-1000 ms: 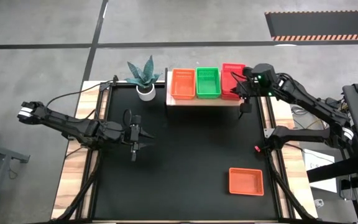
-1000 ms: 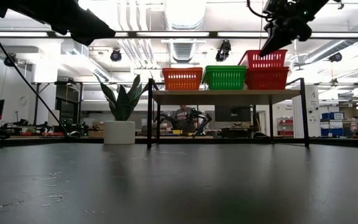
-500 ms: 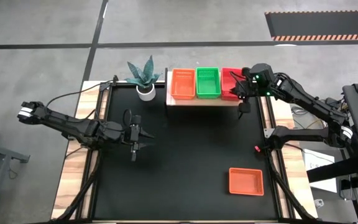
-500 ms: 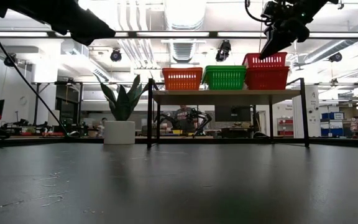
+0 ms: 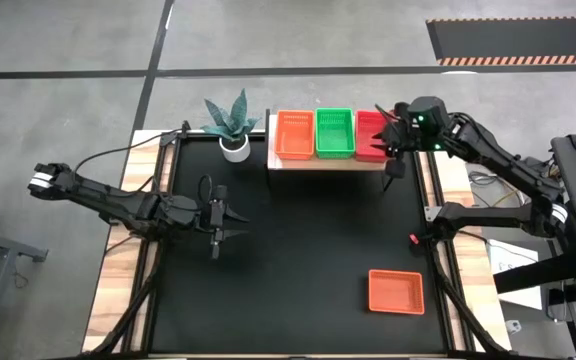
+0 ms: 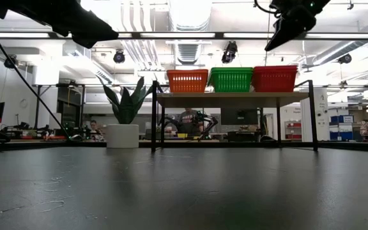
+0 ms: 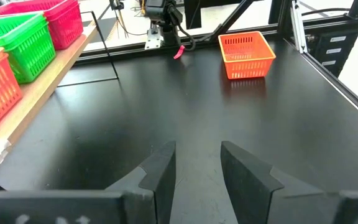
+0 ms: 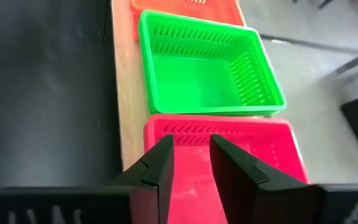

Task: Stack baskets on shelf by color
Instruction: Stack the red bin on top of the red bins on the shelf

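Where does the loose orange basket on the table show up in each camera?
High: orange basket on the mat, lower right.
Low: not visible.
Left wrist: upper middle, far across the mat.
Right wrist: not in it.
Shared landmark: green basket on the shelf.

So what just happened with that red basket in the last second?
The right gripper let go of the top red basket, which dropped from its tilted perch down into the red stack on the shelf; its fingers now stand apart just above it. The orange stack, green stack, loose orange basket on the table and the left gripper stayed put.
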